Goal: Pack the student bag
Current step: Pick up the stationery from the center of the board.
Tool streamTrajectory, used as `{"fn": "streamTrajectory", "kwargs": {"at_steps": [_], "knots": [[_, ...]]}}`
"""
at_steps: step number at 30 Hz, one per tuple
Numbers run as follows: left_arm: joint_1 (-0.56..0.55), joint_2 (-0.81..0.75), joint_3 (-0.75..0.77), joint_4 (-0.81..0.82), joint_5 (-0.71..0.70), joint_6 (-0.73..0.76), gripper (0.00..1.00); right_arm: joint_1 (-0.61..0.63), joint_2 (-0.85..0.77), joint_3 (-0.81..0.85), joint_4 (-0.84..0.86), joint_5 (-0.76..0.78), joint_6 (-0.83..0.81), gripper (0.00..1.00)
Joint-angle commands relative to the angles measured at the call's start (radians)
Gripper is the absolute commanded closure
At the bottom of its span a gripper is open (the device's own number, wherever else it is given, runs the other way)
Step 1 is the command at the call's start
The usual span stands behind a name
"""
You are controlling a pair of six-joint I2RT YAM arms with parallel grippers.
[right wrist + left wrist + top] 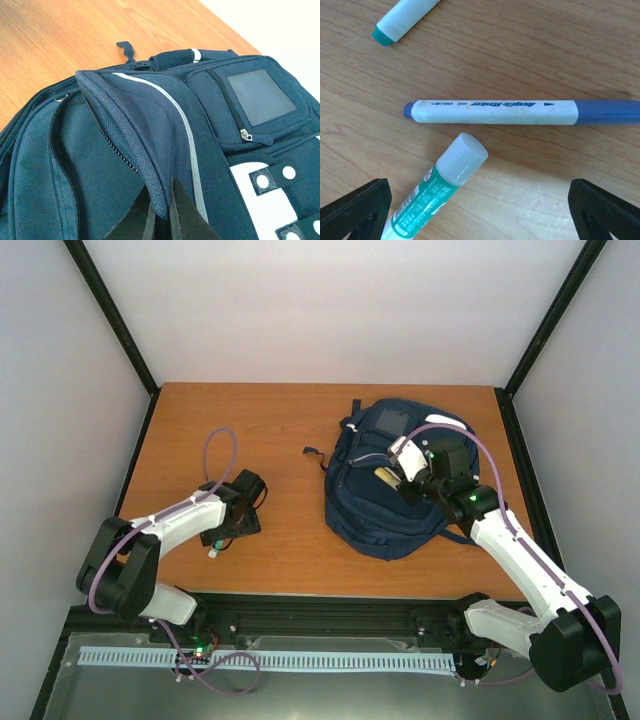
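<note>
student bag [385, 480] lies flat on the worktop [250, 420], right of centre in the top view, main zip open. Right claw [161, 196] is pinched tight on the zip-edge hem of the opening flap and holds it lifted, so the mouth gapes at lower left of the right wrist view.

Handling, my read: soft, floppy fabric with no stiffness, so the flap will likely sag shut if released. The thick seam by the zipper is the right place to hold, since the thinner panel cloth would bunch. The bag looks light and may drag on the wood if pulled sideways.

Left claw [479, 200] is spread wide and holds nothing. It hangs over a glue stick [440, 192] and a blue marker [520, 111]. A green-tipped pen [402, 20] sits at upper left of that view.
</note>
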Motion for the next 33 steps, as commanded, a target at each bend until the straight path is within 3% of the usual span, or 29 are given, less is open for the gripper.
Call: {"fn": "streamTrajectory", "kwargs": {"at_steps": [1, 14, 25, 33], "knots": [[0.021, 0.031, -0.010, 0.072, 0.009, 0.037, 0.00, -0.005, -0.037, 0.011, 0.103, -0.060, 0.011, 0.97], [0.023, 0.050, -0.079, 0.181, 0.098, 0.049, 0.04, -0.018, -0.033, 0.009, 0.105, -0.060, 0.008, 0.97], [0.023, -0.061, -0.186, 0.173, 0.176, 0.014, 0.09, -0.018, -0.021, 0.010, 0.105, -0.059, 0.004, 0.97], [-0.002, -0.124, -0.217, 0.184, 0.178, 0.004, 0.06, -0.019, -0.020, 0.011, 0.103, -0.061, 0.003, 0.97]]}}
